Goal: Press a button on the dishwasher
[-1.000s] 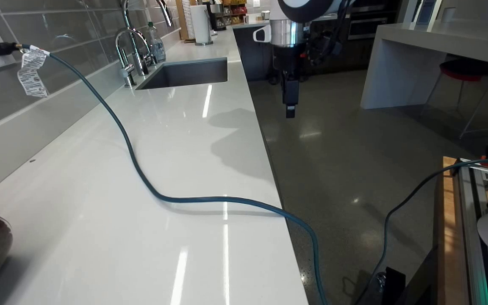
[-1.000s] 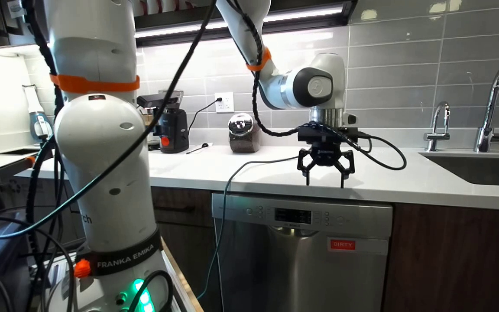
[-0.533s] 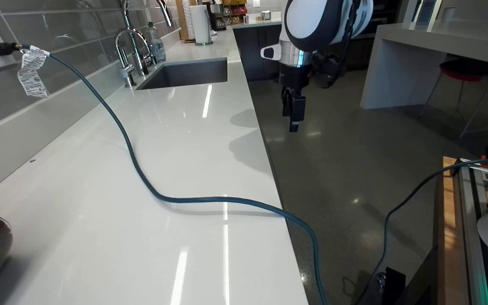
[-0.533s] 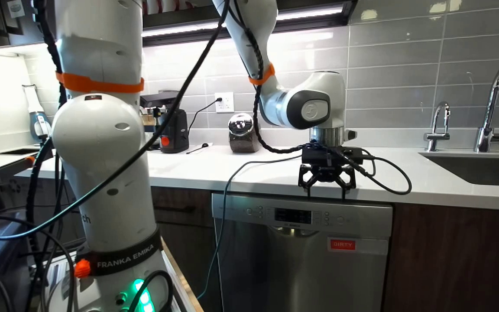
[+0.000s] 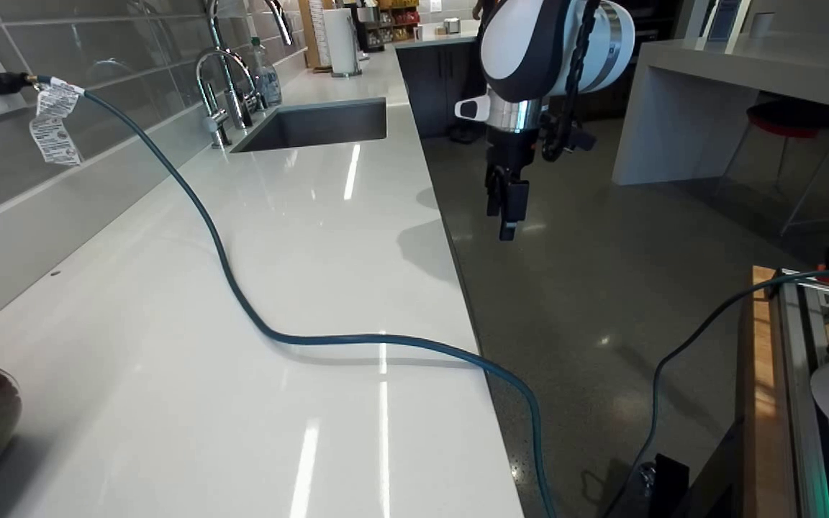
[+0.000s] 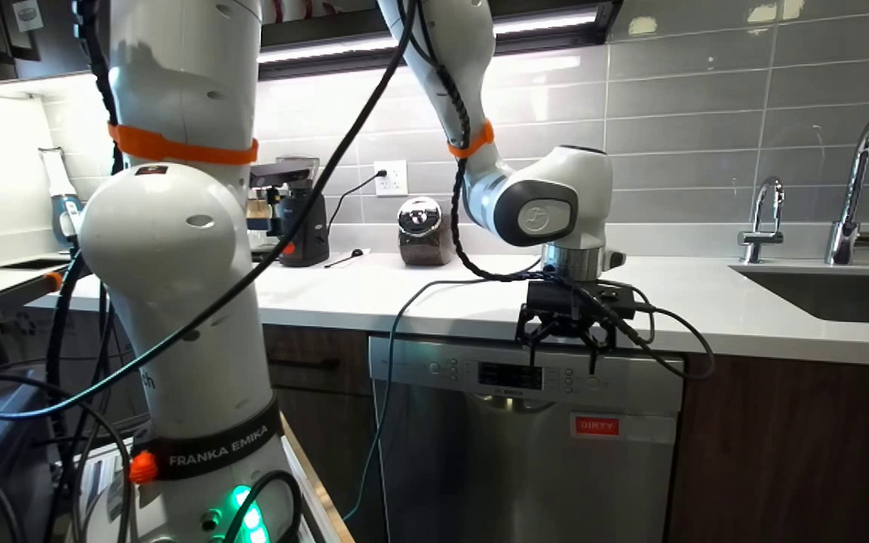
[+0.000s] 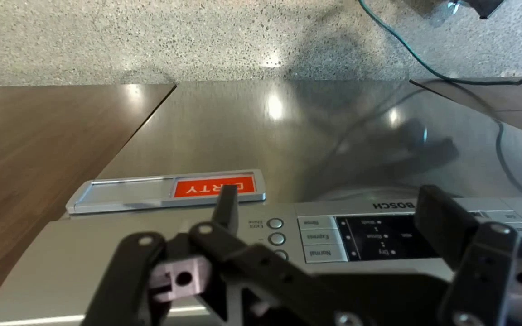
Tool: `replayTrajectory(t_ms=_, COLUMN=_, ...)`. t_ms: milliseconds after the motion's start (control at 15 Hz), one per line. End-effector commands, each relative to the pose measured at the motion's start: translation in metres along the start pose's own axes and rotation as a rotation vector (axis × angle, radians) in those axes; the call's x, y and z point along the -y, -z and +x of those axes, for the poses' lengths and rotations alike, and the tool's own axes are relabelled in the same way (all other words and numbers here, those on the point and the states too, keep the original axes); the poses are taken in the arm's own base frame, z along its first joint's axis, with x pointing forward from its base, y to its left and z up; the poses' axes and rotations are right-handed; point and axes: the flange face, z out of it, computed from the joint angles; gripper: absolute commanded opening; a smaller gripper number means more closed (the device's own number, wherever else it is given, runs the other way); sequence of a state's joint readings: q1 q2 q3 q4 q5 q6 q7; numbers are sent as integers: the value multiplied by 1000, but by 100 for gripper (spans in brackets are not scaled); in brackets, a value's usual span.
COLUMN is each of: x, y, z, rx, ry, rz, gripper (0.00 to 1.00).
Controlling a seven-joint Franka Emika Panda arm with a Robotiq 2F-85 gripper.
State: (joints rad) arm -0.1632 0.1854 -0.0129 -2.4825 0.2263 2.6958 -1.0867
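Observation:
The steel dishwasher [image 6: 525,467] stands under the counter in an exterior view. Its control panel has a dark display [image 6: 510,375]. In the wrist view the panel appears upside down, with the display [image 7: 379,237], flat buttons marked Rinse, Express and Normal [image 7: 321,237], and round silver buttons [image 7: 276,238] beside them. My gripper [image 6: 563,363] is open and empty, pointing down at panel height in front of the counter edge. In the wrist view its fingers [image 7: 326,197] straddle the buttons and display. Whether a fingertip touches the panel, I cannot tell. The right finger hides part of the display.
A red DIRTY sign [image 7: 197,186] sits on the dishwasher door. The white counter [image 5: 328,273] overhangs the panel. A teal cable [image 5: 357,339] crosses the counter and hangs down the dishwasher's side. The sink [image 5: 321,126] is farther along.
My gripper has moved down, from above the counter edge to the height of the control panel, and away from the counter. Its fingers stay apart.

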Motion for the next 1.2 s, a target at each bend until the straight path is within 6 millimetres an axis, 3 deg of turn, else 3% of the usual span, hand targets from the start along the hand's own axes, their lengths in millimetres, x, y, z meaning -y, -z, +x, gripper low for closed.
replayTrajectory(t_ms=0, x=-1, y=-1, z=-1, rx=2, ry=-3, rz=2, gripper=100)
replayTrajectory(t_ms=267, x=-1, y=-2, z=0, rx=2, ry=-2, rz=3, gripper=100)
replayTrajectory(t_ms=867, x=-13, y=-23, z=3, rx=-78, ry=-55, rz=-17, gripper=98)
replayTrajectory(t_ms=1000, x=-14, y=-29, z=3, rx=-92, ry=-51, rz=-21, gripper=73)
replayTrajectory(t_ms=1133, x=-16, y=-34, z=3, rx=-103, ry=-50, rz=-25, gripper=63)
